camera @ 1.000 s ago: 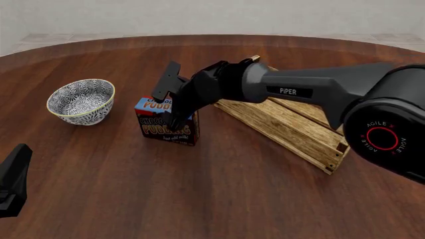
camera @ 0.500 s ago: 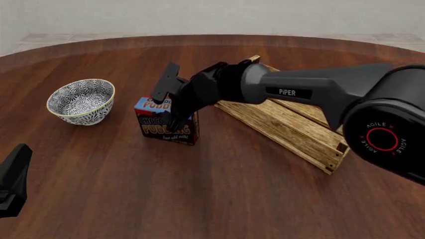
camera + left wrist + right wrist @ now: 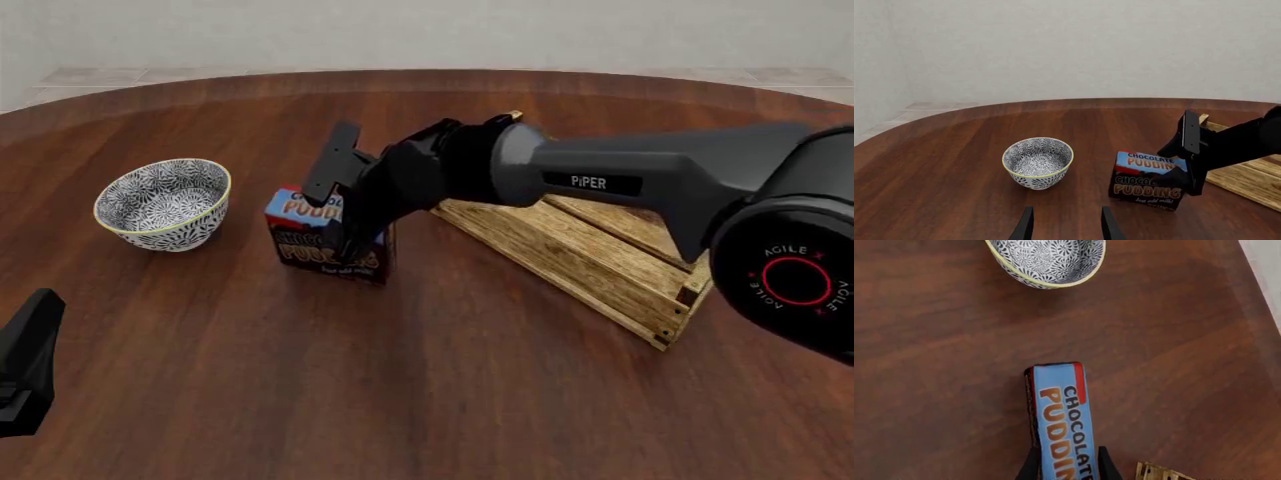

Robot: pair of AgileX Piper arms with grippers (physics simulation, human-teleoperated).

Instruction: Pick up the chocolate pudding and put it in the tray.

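Observation:
The chocolate pudding [image 3: 304,240] is a small carton with a blue top and brown front, standing left of the tray [image 3: 587,250], a light slatted wooden crate. My right gripper [image 3: 350,232] is shut on the carton's right end. In the right wrist view its fingers [image 3: 1031,466] clamp both sides of the carton [image 3: 1061,410]. My left gripper [image 3: 1066,227] is open and empty, low at the near left of the table [image 3: 20,370], well short of the carton [image 3: 1147,182].
A blue-white patterned bowl [image 3: 163,203] stands left of the carton; it also shows in the left wrist view [image 3: 1038,162] and the right wrist view [image 3: 1047,260]. The tray's corner shows behind the carton [image 3: 1247,177]. The table is dark wood.
The right gripper and the carton in it have shifted slightly up and away in the front view. The left gripper has not moved.

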